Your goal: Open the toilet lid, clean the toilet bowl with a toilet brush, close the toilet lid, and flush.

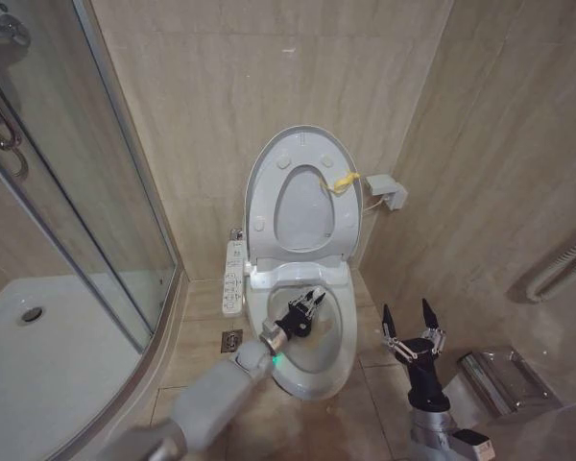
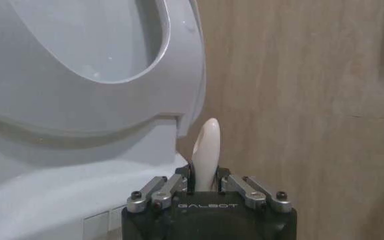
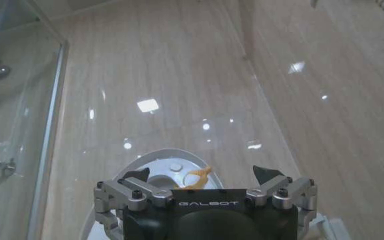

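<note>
The toilet lid stands upright against the wall, and the ring seat is raised in front of it. A yellow tag hangs at the lid's right edge. Below lies the open white toilet bowl. My left gripper hovers over the bowl's rear half. In the left wrist view this gripper is shut on the white stick handle of the toilet brush, whose head is hidden. My right gripper stands open to the right of the bowl, fingers pointing up, and is open in its wrist view.
A glass shower enclosure and its white tray fill the left side. A long button panel sits beside the bowl. A white box hangs on the wall. A floor drain and a metal fixture lie low.
</note>
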Robot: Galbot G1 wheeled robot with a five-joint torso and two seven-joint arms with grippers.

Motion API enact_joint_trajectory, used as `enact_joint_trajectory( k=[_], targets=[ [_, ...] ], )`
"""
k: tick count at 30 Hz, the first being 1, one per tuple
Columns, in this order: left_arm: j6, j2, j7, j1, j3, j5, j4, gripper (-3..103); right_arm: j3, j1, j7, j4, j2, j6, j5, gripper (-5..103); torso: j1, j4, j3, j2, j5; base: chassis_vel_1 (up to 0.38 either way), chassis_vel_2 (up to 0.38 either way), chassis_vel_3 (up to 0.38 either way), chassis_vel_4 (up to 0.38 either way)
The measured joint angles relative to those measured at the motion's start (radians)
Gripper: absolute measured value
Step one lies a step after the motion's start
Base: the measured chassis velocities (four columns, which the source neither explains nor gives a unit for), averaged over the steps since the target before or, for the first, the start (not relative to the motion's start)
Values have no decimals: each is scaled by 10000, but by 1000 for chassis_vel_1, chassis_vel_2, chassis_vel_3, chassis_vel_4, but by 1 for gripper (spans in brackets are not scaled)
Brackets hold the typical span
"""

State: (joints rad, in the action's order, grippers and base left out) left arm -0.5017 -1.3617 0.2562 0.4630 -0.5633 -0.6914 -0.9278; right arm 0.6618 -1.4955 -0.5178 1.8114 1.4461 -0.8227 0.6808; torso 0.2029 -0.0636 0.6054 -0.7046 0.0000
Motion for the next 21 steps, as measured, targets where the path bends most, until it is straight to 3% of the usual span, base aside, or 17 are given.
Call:
enact_joint_trajectory(
  k=[8,11,17,21],
  targets=[
    [-289,175,516,-1742,-1976,-1712,-371,22,314,427,187,-490,222,98,-90,100,2,-9,2,1,-1,0,0,0,0],
    [-315,180,540,-1972,-2367,-1861,-520,22,426,412,194,-614,233,87,-84,100,2,-9,2,1,0,0,0,0,0],
    [-622,-123,604,-1782,-2370,-1232,601,21,747,198,449,-753,249,24,-41,100,1,0,1,1,0,0,0,0,0],
    [-669,-373,336,-1634,-1988,-942,677,21,844,202,609,-653,328,42,-93,100,2,-1,2,1,2,0,0,0,0]
  ],
)
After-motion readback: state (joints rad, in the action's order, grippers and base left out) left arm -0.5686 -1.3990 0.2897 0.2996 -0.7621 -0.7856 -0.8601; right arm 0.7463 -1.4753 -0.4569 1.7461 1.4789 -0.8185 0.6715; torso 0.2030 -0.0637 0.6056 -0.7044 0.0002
